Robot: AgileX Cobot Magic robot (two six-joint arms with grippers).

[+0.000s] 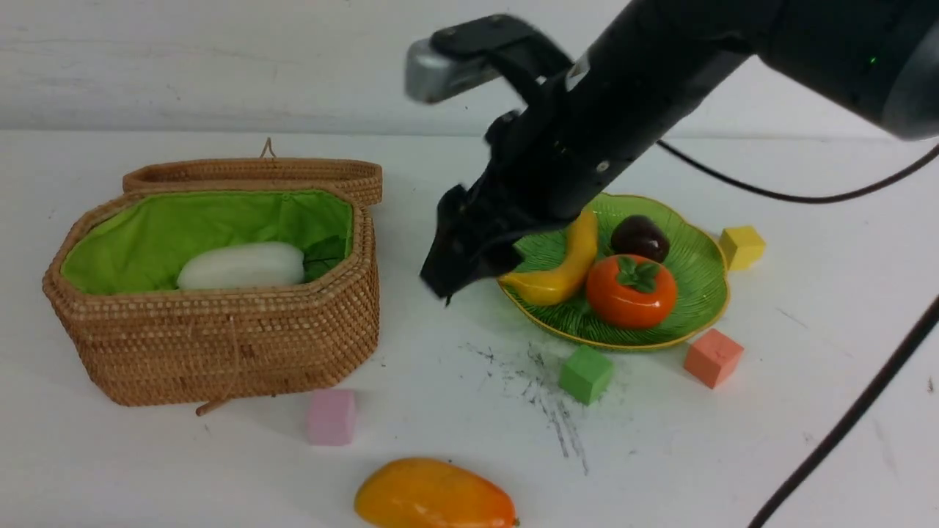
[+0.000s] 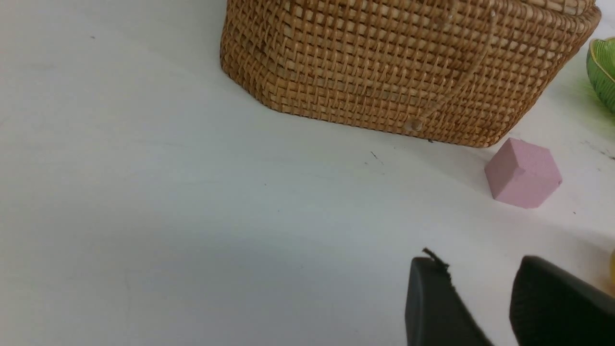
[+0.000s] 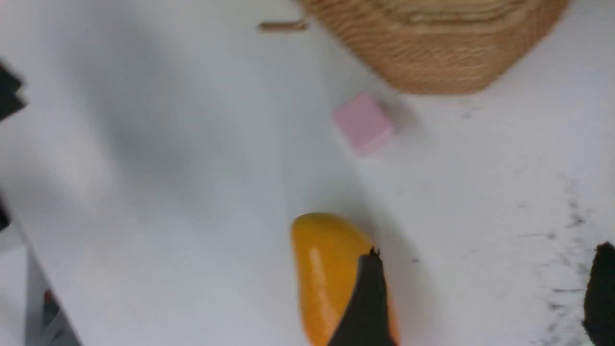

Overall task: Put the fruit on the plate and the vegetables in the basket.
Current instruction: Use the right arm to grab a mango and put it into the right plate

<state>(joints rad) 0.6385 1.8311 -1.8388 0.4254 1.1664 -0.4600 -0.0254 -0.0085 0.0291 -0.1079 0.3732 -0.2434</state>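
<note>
The wicker basket (image 1: 220, 345) stands open at the left, and a white radish (image 1: 242, 265) lies on its green lining. On the green plate (image 1: 704, 308) at the right lie a banana (image 1: 565, 271), a dark round fruit (image 1: 640, 237) and an orange persimmon (image 1: 631, 291). An orange-yellow mango (image 1: 433, 502) lies alone on the table near the front edge. My right gripper (image 1: 458, 275) hangs open above the table between basket and plate. In its wrist view the right gripper (image 3: 485, 254) is empty, with the mango (image 3: 322, 269) beside one finger. My left gripper (image 2: 480, 262) is open, empty and low in front of the basket (image 2: 399, 62).
Foam cubes lie about: pink (image 1: 331, 416) in front of the basket, green (image 1: 585, 374) and salmon (image 1: 711, 357) before the plate, yellow (image 1: 741, 246) to its right. Dark scuff marks (image 1: 543, 396) streak the white table. A black cable (image 1: 843, 425) crosses the right side.
</note>
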